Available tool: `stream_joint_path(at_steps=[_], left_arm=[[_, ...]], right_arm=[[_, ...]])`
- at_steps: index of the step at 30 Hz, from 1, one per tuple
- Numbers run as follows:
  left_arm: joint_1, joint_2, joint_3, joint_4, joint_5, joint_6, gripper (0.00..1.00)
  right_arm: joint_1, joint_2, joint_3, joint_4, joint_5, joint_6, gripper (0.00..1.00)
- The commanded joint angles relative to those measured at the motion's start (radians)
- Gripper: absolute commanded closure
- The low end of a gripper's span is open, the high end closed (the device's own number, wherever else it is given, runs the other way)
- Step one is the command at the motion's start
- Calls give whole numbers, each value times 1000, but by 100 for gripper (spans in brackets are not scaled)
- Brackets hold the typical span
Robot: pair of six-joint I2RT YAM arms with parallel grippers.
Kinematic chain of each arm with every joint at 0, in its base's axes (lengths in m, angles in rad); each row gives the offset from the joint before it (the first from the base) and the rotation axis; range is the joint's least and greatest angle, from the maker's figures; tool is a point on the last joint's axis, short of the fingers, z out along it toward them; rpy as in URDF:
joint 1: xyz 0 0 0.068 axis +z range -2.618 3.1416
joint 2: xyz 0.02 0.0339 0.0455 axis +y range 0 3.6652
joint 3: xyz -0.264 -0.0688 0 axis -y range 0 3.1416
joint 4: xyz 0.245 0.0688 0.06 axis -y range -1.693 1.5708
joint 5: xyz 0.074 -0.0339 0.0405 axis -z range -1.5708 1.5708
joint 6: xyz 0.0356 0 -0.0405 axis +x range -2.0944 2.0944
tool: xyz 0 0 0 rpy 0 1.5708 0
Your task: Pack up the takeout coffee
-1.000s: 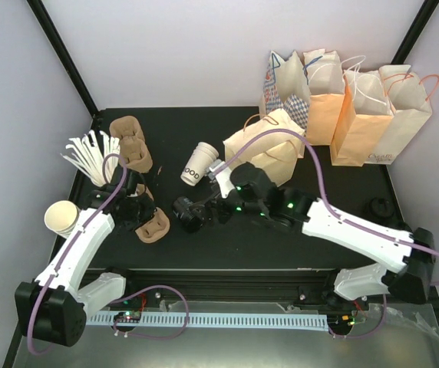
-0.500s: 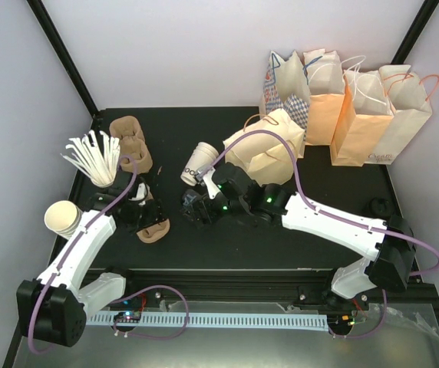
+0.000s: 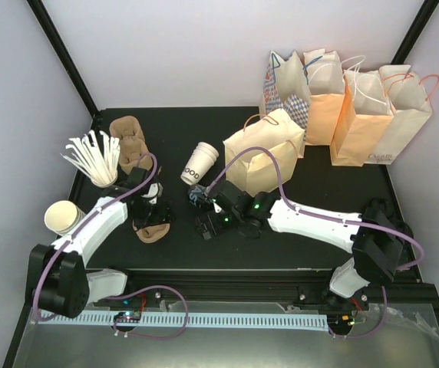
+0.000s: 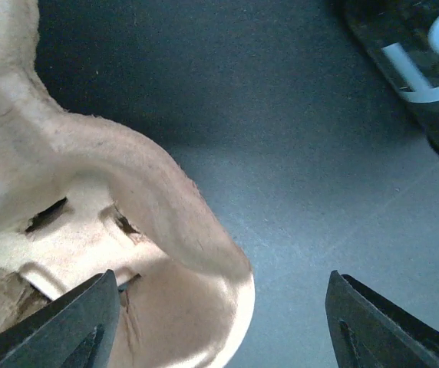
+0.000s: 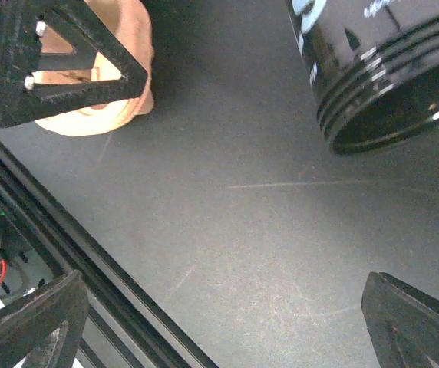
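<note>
The takeout coffee cup [image 3: 199, 163], white with black lettering, lies on its side at mid-table with a white lid on it. My left gripper [image 3: 150, 202] [image 4: 219, 307] stands open above the near end of a brown pulp cup carrier [image 3: 153, 228] [image 4: 89, 230], with nothing gripped. My right gripper [image 3: 206, 225] [image 5: 221, 307] is open over bare mat near the front edge. Just beyond it lies a black cup with pale lettering [image 3: 196, 200] [image 5: 381, 77], on its side and apart from the fingers.
More pulp carriers [image 3: 127, 140] are stacked at the back left, beside a cup of white stirrers [image 3: 93, 159] and a stack of cream cups [image 3: 62, 217]. A tan paper bag [image 3: 264, 157] lies behind the right arm. Several upright bags [image 3: 361, 115] line the back right.
My left gripper has opened and come down over the pulp carrier, shifting slightly farther from its base. The right arm has come down and nearer the front edge, still open.
</note>
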Motion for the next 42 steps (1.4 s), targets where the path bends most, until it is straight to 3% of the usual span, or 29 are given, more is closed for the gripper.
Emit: stream_joint_path(at_steps=[1, 5, 10, 19, 21, 23, 27, 30, 34, 42], left_arm=[[-8, 61, 26, 45, 11, 19, 25], [-8, 125, 25, 82, 152, 10, 26], [-8, 167, -3, 251, 392, -102, 27], [-13, 247, -40, 647, 602, -363, 27], [-19, 250, -24, 700, 618, -364, 27], [-25, 238, 44, 586, 564, -255, 27], [-73, 221, 248, 143, 281, 58, 28], [-122, 227, 294, -21, 105, 194, 30], [-179, 235, 279, -85, 85, 264, 36], [-238, 305, 252, -53, 44, 272, 42]], right_arm=[[-9, 27, -16, 57, 7, 78, 0], [-17, 71, 7, 54, -1, 78, 0], [-22, 17, -29, 85, 43, 66, 0], [-52, -177, -205, 206, 88, 112, 0], [-63, -211, -230, 207, 107, 117, 0], [-69, -243, -249, 202, 120, 121, 0], [-75, -294, -288, 203, 138, 127, 0], [-77, -325, -306, 203, 155, 128, 0], [-86, -368, -318, 201, 192, 127, 0], [-94, -405, -319, 208, 209, 119, 0]])
